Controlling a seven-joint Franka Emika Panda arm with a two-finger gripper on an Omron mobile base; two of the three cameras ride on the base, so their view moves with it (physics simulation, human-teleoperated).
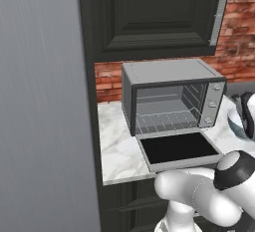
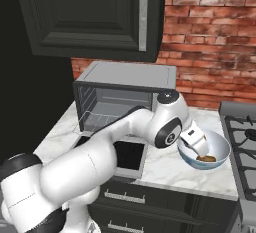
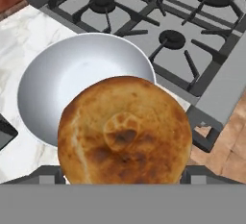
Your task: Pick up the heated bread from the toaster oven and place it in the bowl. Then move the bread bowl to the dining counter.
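Mostly marble counter (image 1: 117, 149); brick wall (image 2: 210, 42); maybe stove (image 3: 158, 11)

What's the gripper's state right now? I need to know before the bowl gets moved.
Gripper: jaws spread wide, at the bread over the bowl; whether it grips the bread cannot be told.
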